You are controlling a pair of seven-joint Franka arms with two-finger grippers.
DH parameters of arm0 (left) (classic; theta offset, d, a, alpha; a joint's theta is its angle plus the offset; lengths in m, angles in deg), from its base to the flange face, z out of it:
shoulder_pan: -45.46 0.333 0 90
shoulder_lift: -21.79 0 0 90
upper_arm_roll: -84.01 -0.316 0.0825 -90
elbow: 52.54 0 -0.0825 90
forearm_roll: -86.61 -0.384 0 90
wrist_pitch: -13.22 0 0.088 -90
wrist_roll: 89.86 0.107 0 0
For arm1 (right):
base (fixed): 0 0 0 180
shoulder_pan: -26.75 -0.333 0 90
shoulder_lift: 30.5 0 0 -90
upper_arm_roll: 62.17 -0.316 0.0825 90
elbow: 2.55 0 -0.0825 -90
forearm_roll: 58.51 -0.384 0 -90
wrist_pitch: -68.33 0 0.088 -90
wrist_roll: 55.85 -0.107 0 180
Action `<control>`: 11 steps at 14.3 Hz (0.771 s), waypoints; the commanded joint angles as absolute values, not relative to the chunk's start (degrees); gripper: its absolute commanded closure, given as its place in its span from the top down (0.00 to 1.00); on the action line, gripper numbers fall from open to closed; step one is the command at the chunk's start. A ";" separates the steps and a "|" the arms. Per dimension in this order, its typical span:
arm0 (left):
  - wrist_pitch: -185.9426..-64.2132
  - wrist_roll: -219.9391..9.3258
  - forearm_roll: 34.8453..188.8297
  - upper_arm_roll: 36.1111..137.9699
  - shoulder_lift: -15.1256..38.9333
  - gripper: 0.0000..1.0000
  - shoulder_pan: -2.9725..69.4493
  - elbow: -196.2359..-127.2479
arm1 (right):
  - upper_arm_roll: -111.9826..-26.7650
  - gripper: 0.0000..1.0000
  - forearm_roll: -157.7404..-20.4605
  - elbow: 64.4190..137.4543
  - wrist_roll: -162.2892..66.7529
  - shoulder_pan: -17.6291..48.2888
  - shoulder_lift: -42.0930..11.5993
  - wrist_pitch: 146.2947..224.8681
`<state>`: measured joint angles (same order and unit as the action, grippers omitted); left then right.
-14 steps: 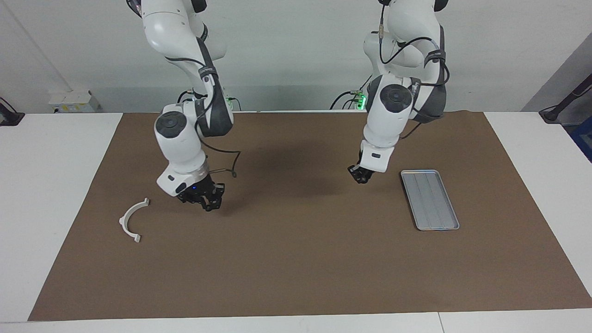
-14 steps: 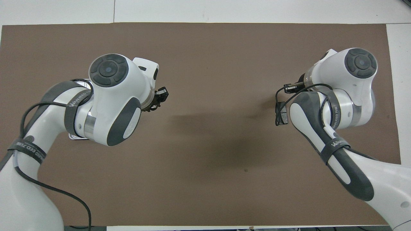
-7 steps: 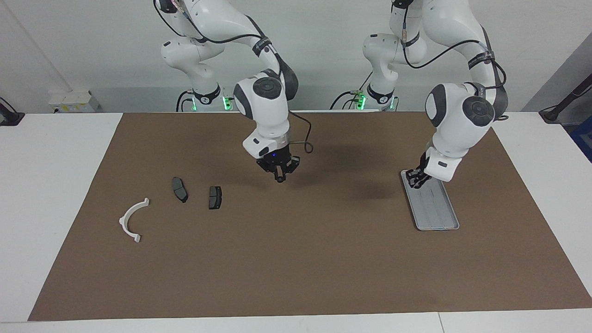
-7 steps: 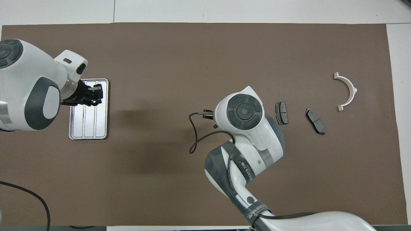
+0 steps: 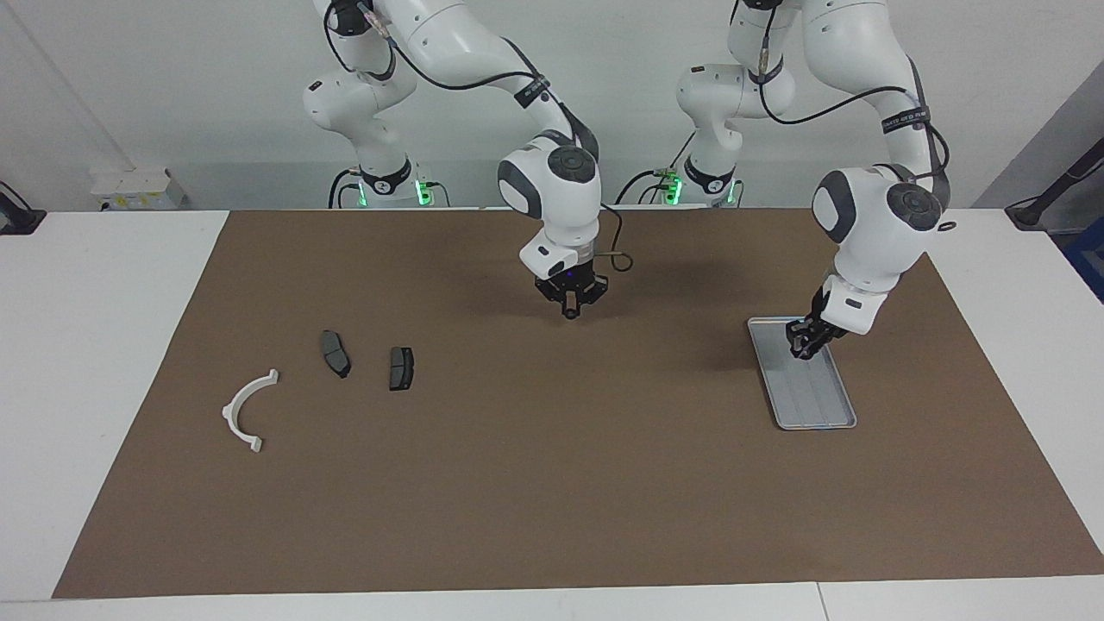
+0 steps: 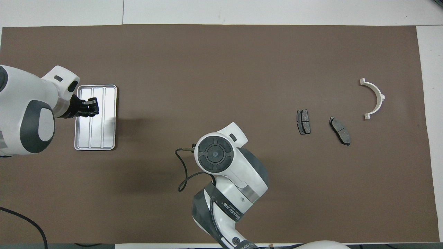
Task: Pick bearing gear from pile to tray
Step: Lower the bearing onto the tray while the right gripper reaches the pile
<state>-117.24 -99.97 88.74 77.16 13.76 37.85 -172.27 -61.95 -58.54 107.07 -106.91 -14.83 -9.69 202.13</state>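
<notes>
My left gripper [image 5: 808, 349] hangs low over the tray [image 5: 819, 405] at the left arm's end of the bench; its grasp I cannot tell. My right gripper [image 5: 571, 304] hovers mid-bench, likewise unreadable. The pile's brake pads [image 5: 401, 368] and white bracket [image 5: 246, 410] lie toward the right arm's end.

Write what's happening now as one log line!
left end effector: over tray | right end effector: over mat, mid-table | brake pads, bracket: untouched | gear: not visible
</notes>
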 commanded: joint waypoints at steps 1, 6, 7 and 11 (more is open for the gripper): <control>-120.64 -99.62 88.02 77.86 17.04 0.05 38.60 -177.87 | -62.08 0.00 -58.16 107.05 -106.31 -13.94 -8.36 204.56; -125.47 -99.97 88.02 77.86 16.96 0.06 38.60 -183.14 | -62.00 0.00 -58.16 107.14 -106.13 -13.85 -7.21 205.88; -126.52 -99.88 88.02 77.86 16.52 0.06 38.60 -183.41 | -62.00 0.00 -58.16 107.14 -105.95 -13.76 -7.04 205.88; -127.32 -99.88 88.02 77.86 16.25 0.18 38.60 -183.85 | -62.00 0.00 -58.16 107.40 -105.25 -13.59 -6.86 205.97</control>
<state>-125.65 -99.97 88.74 77.36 14.98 37.90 -182.13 -61.53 -58.52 107.04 -106.71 -14.60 -7.28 204.56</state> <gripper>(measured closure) 0.656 0.767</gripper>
